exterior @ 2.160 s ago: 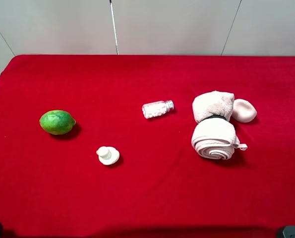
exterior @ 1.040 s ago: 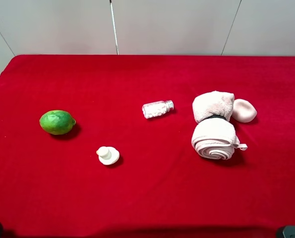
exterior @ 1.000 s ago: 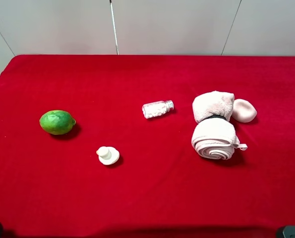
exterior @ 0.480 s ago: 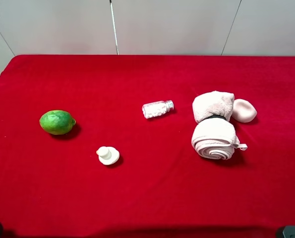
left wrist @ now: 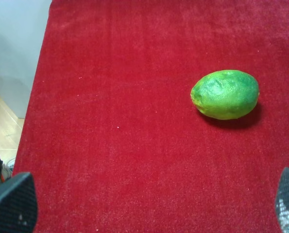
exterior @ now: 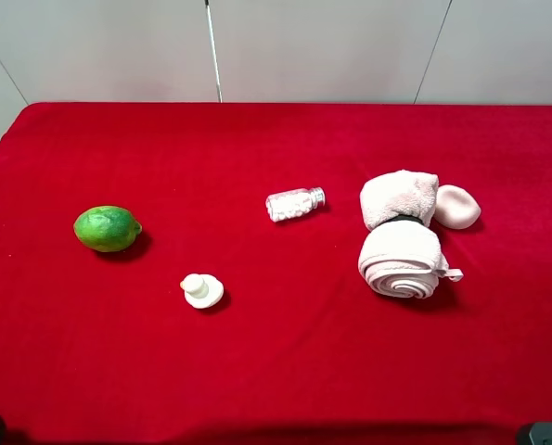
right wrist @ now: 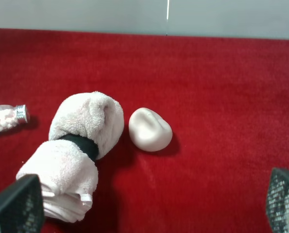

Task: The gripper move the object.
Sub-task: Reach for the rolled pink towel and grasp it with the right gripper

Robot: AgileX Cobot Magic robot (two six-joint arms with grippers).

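The object, a pale pink fluffy towel (exterior: 401,252) rolled into two lumps joined by a dark band, lies on the right half of the red table; the right wrist view shows it too, towel (right wrist: 86,121). My right gripper (right wrist: 149,201) hovers near the table's front edge, short of the towel, open with nothing between its fingers (right wrist: 15,204). My left gripper (left wrist: 149,199) is also open and empty, over the left side, with a green lime (left wrist: 225,94) ahead of it. In the exterior high view only dark corners of the arms show at the bottom.
A small smooth pink oval lump (exterior: 457,206) lies just off the towel's far right side. A clear bottle of white pills (exterior: 295,203) lies left of the towel. A lime (exterior: 107,228) and a small white knob (exterior: 201,290) sit further left. The table's left edge (left wrist: 37,97) drops to the floor.
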